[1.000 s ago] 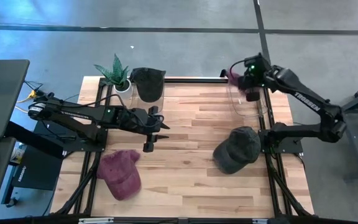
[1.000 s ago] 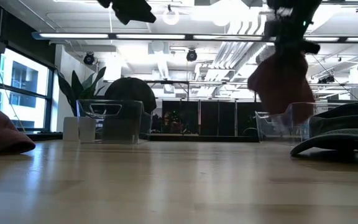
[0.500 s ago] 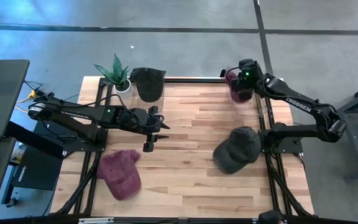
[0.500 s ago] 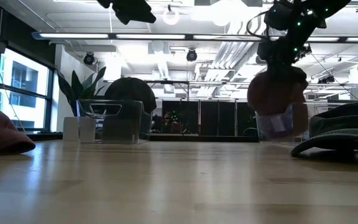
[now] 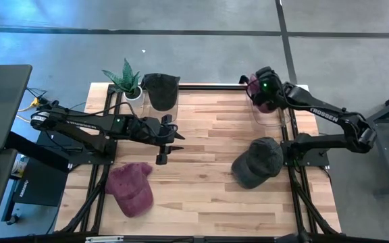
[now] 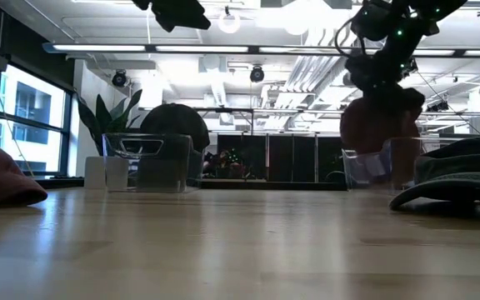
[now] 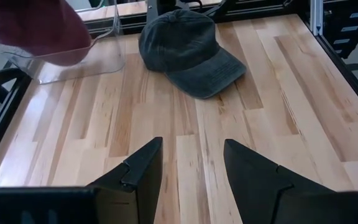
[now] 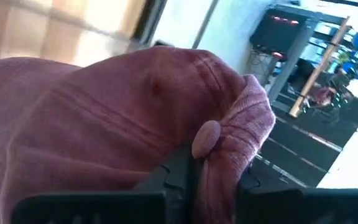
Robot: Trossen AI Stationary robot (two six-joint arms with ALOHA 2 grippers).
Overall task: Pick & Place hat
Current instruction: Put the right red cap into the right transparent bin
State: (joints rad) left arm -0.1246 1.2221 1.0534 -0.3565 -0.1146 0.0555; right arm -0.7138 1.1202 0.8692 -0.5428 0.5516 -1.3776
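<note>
A maroon hat (image 5: 261, 100) sits in the clear bin (image 5: 279, 116) at the table's far right corner; in the low view the maroon hat (image 6: 380, 125) reaches down behind the bin wall (image 6: 369, 168). My right gripper (image 5: 264, 86) is above it, shut on it. A dark grey cap (image 5: 258, 162) lies crown up on the table's right side. A second maroon hat (image 5: 131, 189) lies near the left edge. My left gripper (image 5: 167, 150) hovers open over the table's left-middle, touching nothing. My right gripper pinches the maroon hat's crown beside its top button (image 8: 207, 138) between the two fingers (image 8: 178, 177), a bunched fold of cloth. The fingers come from above, slanting down. The hat hangs below them inside the clear bin; whether it rests on the bin's floor, I cannot tell.
A second clear bin (image 5: 161, 100) at the far left holds a dark hat (image 5: 159, 84); a potted plant (image 5: 124, 78) stands beside it. The left wrist view shows the grey cap (image 7: 188, 50) and bare wood (image 7: 191, 124) ahead. A black frame edges the table.
My right gripper has moved down and slightly toward the table's left, tipping forward, and has lowered the maroon hat from above the clear bin down into it. It has stayed shut on the hat.
</note>
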